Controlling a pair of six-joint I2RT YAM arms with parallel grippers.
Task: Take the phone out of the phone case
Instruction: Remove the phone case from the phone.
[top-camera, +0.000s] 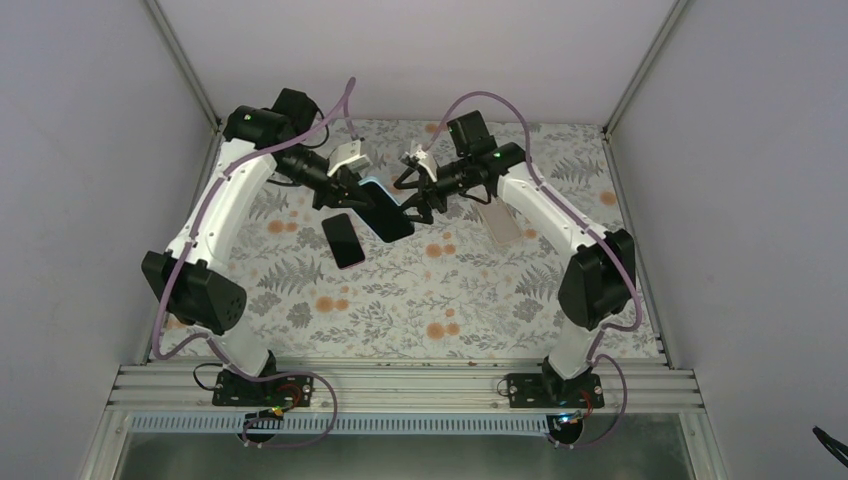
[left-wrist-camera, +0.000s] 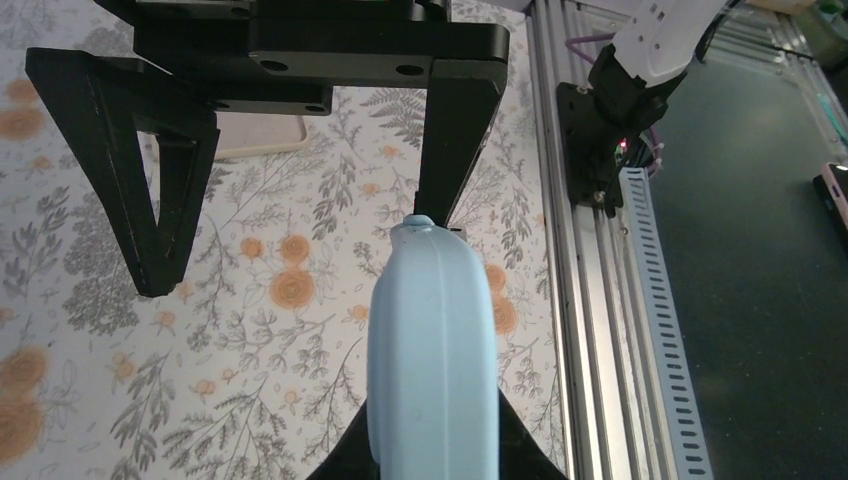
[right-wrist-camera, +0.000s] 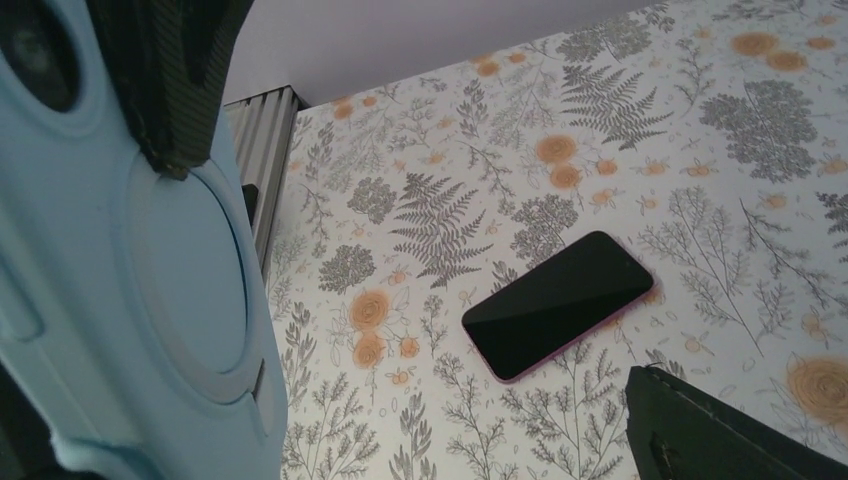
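Left end effector (top-camera: 362, 192): pressed together on one end of the blue phone case (left-wrist-camera: 432, 350), pinching it and holding it tilted above the bench (top-camera: 450, 310).
Right end effector (left-wrist-camera: 300, 250): spread wide at the case's other end. One finger (right-wrist-camera: 170, 90) is at that end, far from the camera cut-out, and the other hangs clear of the case, touching nothing.
Phone (right-wrist-camera: 557, 303): dark screen up with a pink rim, it lies flat on the bench near the case, on my left arm's side and toward my bases. It touches neither end effector.
Inside the case: from above its front looks dark, and I cannot tell whether a phone sits in it.
Step in hand, my judgement: if the case is loaded, I should press its back with the right finger while the left grips only the rim. A pinch across the screen would trap the phone. Holding the case low would make any drop short.
If the case is empty: the pink-rimmed phone is likely the one wanted, and only setting the case down is left.
Pale flat slab (top-camera: 497, 222): on the bench on the far side of the case from the phone, under my right forearm. I cannot tell what it is.
In the way: the phone lies close under the case, so anything falling from it could strike the phone. The slab crowds my right arm's way down.
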